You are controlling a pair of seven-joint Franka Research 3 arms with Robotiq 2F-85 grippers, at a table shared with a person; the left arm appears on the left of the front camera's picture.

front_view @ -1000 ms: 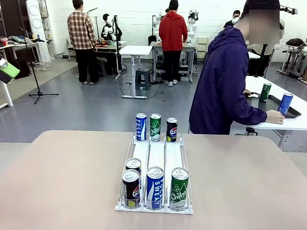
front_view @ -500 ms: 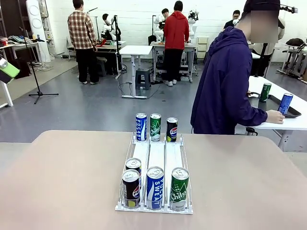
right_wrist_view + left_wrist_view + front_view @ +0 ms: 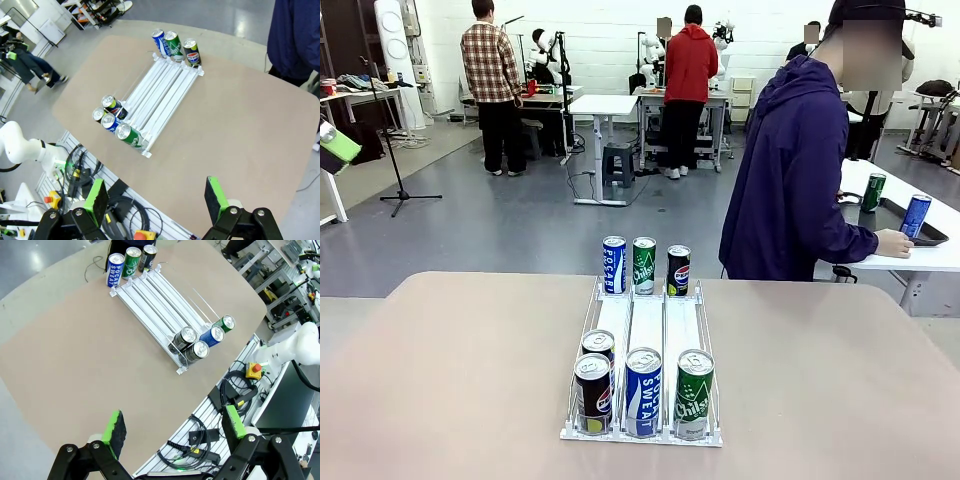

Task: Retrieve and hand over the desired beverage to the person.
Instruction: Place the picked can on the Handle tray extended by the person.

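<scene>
Front view first: I see the beige table (image 3: 470, 380) with a white three-lane can rack (image 3: 642, 345) set in the middle, running from my near edge toward the far edge. At the rack's near end stand four cans: two black Pepsi cans (image 3: 593, 392) one behind the other in the left lane, a blue Pocari Sweat can (image 3: 643, 391) in the middle lane and a green Chilsung can (image 3: 694, 393) in the right lane. Beyond the rack's far end, close to the table's far edge, three more cans stand upright in a row: a blue one (image 3: 613, 264), a green one (image 3: 644, 265) and a black one (image 3: 678, 270).

The person (image 3: 798, 180) in the dark purple jacket stands past the far right corner of the table, turned sideways, with a hand (image 3: 895, 243) resting on a white side table (image 3: 920, 255) next to a dark tray (image 3: 930, 234) carrying a blue can and a green can.

From the left wrist I see the left gripper (image 3: 172, 430) high above the table's near edge, its green pads wide apart and holding nothing. From the right wrist, the right gripper (image 3: 156, 196) hangs likewise above the near edge, its jaws spread and empty, the rack well ahead of it and the person's jacket at the far corner.
</scene>
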